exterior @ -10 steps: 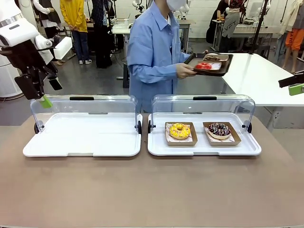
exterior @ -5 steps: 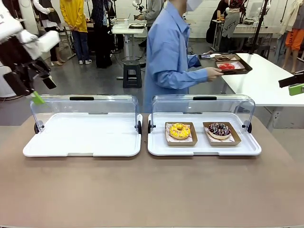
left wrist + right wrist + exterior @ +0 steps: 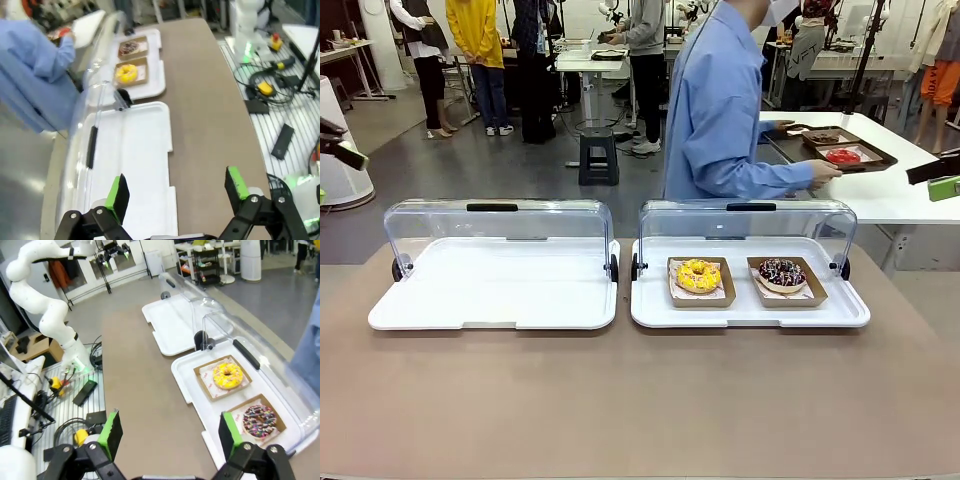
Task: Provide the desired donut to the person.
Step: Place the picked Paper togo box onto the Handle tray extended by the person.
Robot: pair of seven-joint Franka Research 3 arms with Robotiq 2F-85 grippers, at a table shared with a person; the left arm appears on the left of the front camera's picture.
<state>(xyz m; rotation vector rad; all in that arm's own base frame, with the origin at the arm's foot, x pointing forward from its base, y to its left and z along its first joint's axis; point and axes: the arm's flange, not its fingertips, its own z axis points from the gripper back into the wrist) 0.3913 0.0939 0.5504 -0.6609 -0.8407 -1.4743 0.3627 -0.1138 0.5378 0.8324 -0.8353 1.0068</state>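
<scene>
While the person turns aside holding a dark tray over the far white table, the yellow donut and the chocolate sprinkled donut sit in the right case on the worktop. Left claw and right claw both gape, released; the tray's red item is probably a donut.

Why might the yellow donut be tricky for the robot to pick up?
The yellow donut looks soft and iced, so pinching it would probably squash or smear it. It sits in a shallow brown paper tray, which looks light and thin, so it might bend or slide on the smooth white tray if pushed.
</scene>
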